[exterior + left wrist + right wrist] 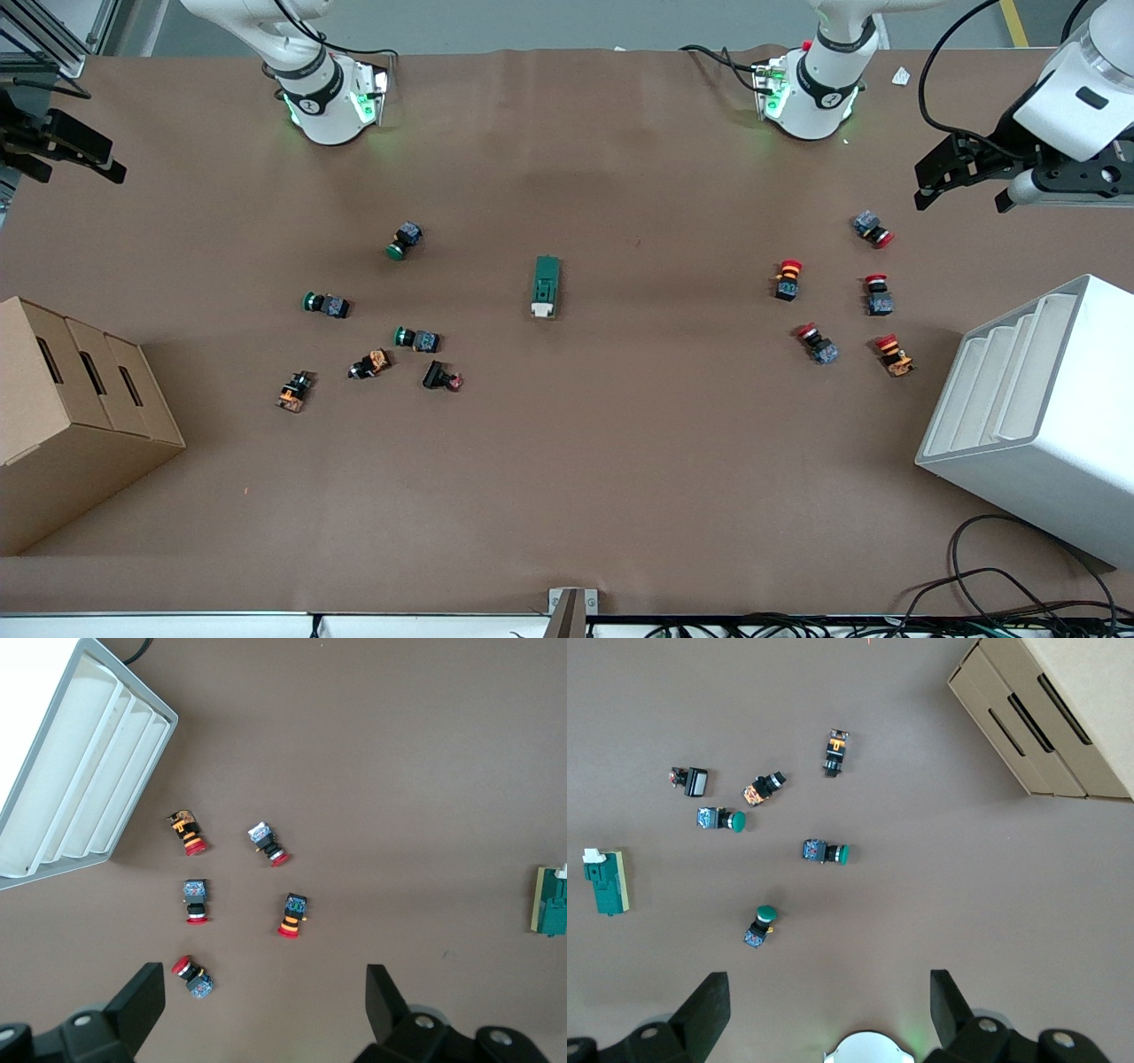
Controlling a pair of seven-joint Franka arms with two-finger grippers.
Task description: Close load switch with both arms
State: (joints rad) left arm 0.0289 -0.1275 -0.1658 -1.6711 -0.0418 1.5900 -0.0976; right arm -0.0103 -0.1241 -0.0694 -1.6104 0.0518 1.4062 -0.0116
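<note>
While both arms wait high at the table's ends, nothing of the task looks begun. Load switch [546,286] lies alone mid-table on the brown paper, long axis running from the robot bases toward the front camera, cream lever end at its 6 o'clock in the front view, nearest that camera. No gripper touches it.

Left gripper [961,177] hangs over the left arm's end of the table, above the red push buttons [788,279], fingers spread wide apart and holding nothing. In the left wrist view its 2 fingers [137,1005] point toward the red push buttons, with the switch just cut off at 3 o'clock.

Right gripper [62,146] hovers at the right arm's end, with the cardboard box [80,416] off to one side. Its wrist view shows the fingers parted and empty, green push buttons [826,851] scattered ahead and the switch at 9 o'clock.

White tray rack [1036,416] stands at the left arm's end, nearer the front camera than the red buttons.

Lever position: too small to read, possibly still open.

Judgement: 0 steps done. Left to do: bring both arms to mid-table, 1 to steady the green body, the other to press the lever shut.
</note>
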